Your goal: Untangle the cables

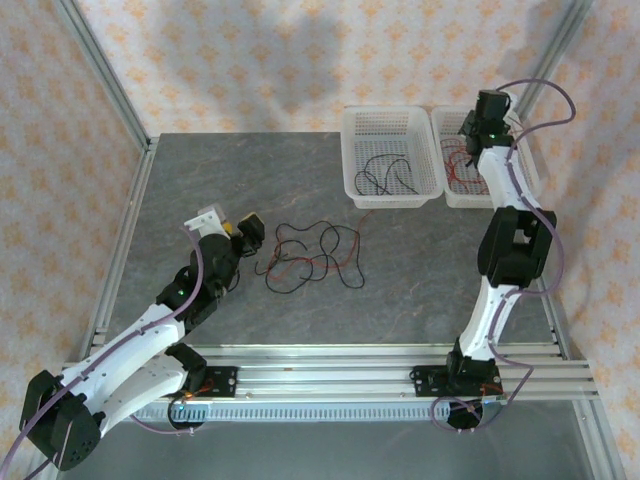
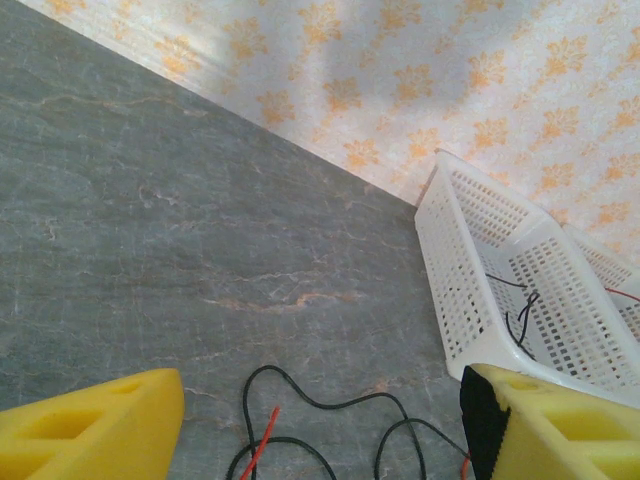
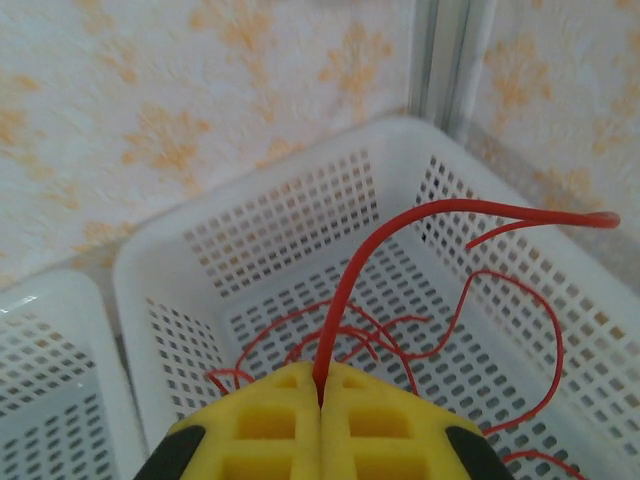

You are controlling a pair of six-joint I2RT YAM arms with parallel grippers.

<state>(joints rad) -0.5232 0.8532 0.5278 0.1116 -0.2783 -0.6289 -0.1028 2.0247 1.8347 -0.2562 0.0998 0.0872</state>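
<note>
Our right hand (image 3: 320, 395) pinches one red wire (image 3: 345, 290) above the right basket (image 3: 290, 225), likely to drop it with the other red ones; black wires (image 1: 385, 175) lie in the left basket (image 1: 350, 160). Two baskets, one per colour, we judge. Our left hand (image 1: 247, 232) gapes wide beside the clump (image 1: 310, 262) on the table (image 1: 200, 180), its wires too tangled to count.

Lab cell: aluminium frame (image 1: 107, 72), patterned backdrop (image 1: 250, 60)
</note>
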